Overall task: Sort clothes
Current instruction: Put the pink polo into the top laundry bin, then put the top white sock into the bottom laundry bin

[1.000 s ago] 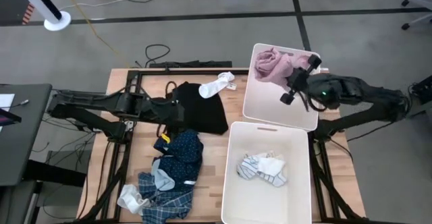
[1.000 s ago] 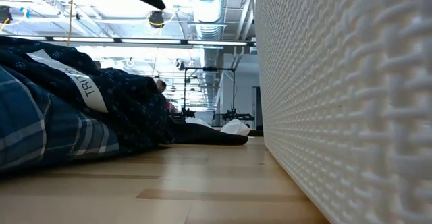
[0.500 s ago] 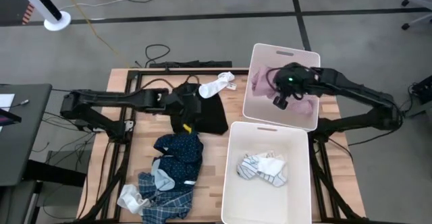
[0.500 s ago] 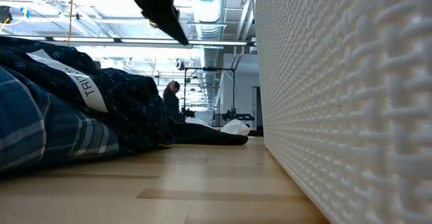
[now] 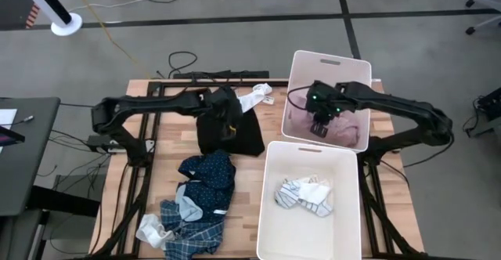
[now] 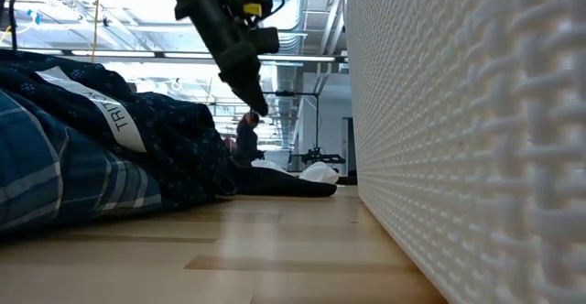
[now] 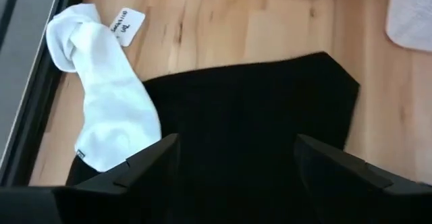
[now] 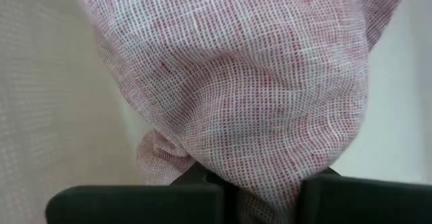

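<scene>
High view: my right gripper sits in the far bin, over the pink piece.

Left wrist view: my left gripper, spread wide, hovers above the black shirt.

Right wrist view: fingers pinch pink weave; limp, light, bunch-grasp suits.

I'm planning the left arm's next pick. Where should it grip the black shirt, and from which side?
Probably from straight above. The black shirt lies flat on the table, so pinch up a fold mid-body, where the left gripper hovers open. Stay off the edge by the white sock, which overlaps that edge and could get caught up.
</scene>
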Tool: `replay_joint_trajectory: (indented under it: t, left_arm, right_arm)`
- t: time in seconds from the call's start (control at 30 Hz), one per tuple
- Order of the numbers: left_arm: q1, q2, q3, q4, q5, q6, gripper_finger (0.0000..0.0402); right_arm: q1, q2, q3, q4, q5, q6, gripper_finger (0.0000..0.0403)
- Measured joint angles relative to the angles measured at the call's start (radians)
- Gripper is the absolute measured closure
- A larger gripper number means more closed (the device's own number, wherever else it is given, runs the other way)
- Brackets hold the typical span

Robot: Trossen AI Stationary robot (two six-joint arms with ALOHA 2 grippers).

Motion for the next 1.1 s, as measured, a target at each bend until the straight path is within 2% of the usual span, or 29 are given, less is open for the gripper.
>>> replay_joint_trajectory:
  t: [0.2, 0.33, 0.5, 0.63, 0.83, 1.0, 1.1]
  left_arm:
    - [0.085, 0.002, 0.0, 0.11, 0.09, 0.004, 0.0116]
    - [0.14, 0.008, 0.0, 0.163, 0.153, 0.004, 0.0116]
    - [0.2, 0.074, 0.0, 0.18, 0.16, -0.017, 0.0116]
    - [0.241, 0.149, 0.001, 0.178, 0.152, -0.067, 0.0116]
    - [0.278, 0.243, 0.008, 0.198, 0.057, -0.128, 0.0116]
    - [0.29, 0.298, 0.044, 0.188, 0.054, -0.152, 0.012]
    - [0.29, 0.333, 0.069, 0.17, 0.055, -0.145, 0.014]
  right_arm:
    - [-0.025, 0.064, 0.0, 0.003, -0.16, -0.017, 0.0338]
    - [-0.024, 0.108, 0.0, 0.003, -0.24, -0.018, 0.0319]
    - [-0.023, 0.161, 0.0, 0.003, -0.243, -0.018, 0.0276]
    - [-0.012, 0.18, 0.0, 0.01, -0.272, -0.018, 0.0227]
    - [0.017, 0.165, 0.0, 0.023, -0.29, -0.004, 0.0149]
    - [0.043, 0.131, 0.0, 0.032, -0.294, 0.017, 0.0121]
    - [0.058, 0.106, 0.0, 0.032, -0.293, 0.021, 0.0117]
